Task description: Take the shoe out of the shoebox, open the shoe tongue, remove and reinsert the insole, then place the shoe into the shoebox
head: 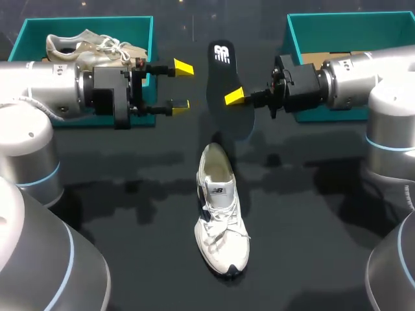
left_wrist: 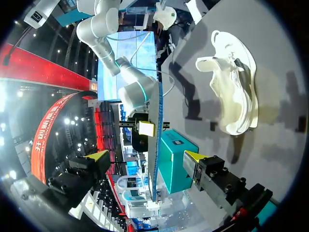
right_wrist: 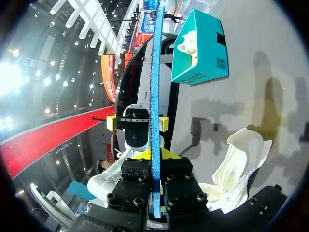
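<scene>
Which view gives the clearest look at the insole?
The head view: the insole shows its broad dark face, held by the right gripper. Both wrist views catch it only edge-on, as a thin blue strip: in that gripper's grasp in the right wrist view, ahead of the open left gripper in the left wrist view.

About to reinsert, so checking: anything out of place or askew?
Nothing stands out. The right end effector grips the insole, the shoe stands upright on its sole, and the left end effector is open.
</scene>
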Robot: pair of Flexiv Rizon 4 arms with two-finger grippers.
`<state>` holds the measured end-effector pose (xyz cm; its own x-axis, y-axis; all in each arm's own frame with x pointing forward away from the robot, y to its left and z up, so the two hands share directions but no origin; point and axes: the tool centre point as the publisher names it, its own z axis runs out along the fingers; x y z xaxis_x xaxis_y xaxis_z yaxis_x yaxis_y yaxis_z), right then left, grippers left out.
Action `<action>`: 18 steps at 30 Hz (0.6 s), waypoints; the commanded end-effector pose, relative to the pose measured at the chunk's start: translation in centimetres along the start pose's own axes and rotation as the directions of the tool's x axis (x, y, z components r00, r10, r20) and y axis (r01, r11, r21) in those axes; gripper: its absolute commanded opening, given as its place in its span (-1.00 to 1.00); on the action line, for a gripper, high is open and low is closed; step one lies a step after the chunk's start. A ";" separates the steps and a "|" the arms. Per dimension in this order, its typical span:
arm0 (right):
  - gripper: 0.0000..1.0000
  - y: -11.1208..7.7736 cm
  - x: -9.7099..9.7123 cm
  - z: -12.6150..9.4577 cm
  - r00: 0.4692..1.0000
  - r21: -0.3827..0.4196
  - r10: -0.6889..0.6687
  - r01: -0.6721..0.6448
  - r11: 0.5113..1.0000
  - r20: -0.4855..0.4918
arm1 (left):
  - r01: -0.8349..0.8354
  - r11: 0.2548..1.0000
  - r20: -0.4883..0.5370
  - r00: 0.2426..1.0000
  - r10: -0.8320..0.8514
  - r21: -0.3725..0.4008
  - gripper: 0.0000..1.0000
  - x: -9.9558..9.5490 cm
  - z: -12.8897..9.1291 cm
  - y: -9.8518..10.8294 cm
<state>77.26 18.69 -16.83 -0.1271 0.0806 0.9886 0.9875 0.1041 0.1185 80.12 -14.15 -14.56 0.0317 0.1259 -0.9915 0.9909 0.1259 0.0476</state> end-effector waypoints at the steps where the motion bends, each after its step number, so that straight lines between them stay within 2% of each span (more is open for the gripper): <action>1: -1.00 -0.3 0.0 -0.2 0.998 -0.004 -0.057 0.057 0.998 0.020 | 0.094 0.993 -0.047 0.994 -0.098 -0.075 1.00 0.4 -0.6 -0.9; 3: -1.00 -0.6 0.0 -0.4 0.996 -0.003 -0.084 0.084 0.996 0.038 | 0.145 0.983 -0.057 0.987 -0.152 -0.111 1.00 0.8 -1.6 -1.4; 7: -1.00 -1.0 -0.5 -1.5 0.992 -0.019 -0.114 0.115 0.993 0.056 | 0.289 0.932 -0.163 0.931 -0.327 -0.218 1.00 2.0 -3.1 -2.6; 8: -1.00 -1.0 -0.7 -1.8 0.991 -0.023 -0.127 0.128 0.991 0.050 | 0.301 0.929 -0.162 0.927 -0.338 -0.214 1.00 2.1 -3.6 -3.1; 10: -1.00 -1.1 -0.8 -2.3 0.988 -0.030 -0.152 0.153 0.988 0.041 | 0.374 0.891 -0.195 0.883 -0.427 -0.257 1.00 2.3 -4.2 -3.8; 12: -1.00 -1.1 -1.0 -2.5 0.985 -0.031 -0.168 0.169 0.985 0.039 | 0.385 0.878 -0.184 0.877 -0.445 -0.285 1.00 2.0 -4.9 -4.6; 13: -1.00 -1.1 -1.1 -2.6 0.985 -0.009 -0.163 0.164 0.986 0.046 | 0.385 0.878 -0.184 0.877 -0.445 -0.285 1.00 2.0 -4.9 -4.6; 18: -1.00 -1.1 -1.1 -2.6 0.985 -0.009 -0.163 0.164 0.986 0.046 | 0.385 0.878 -0.184 0.877 -0.445 -0.285 1.00 2.0 -4.9 -4.6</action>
<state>76.58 15.87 -17.93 -0.2909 0.1059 0.9509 0.9542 0.1052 0.2802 76.13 -9.84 -16.94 -0.4261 0.2090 -0.8802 0.8604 0.3942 -0.3229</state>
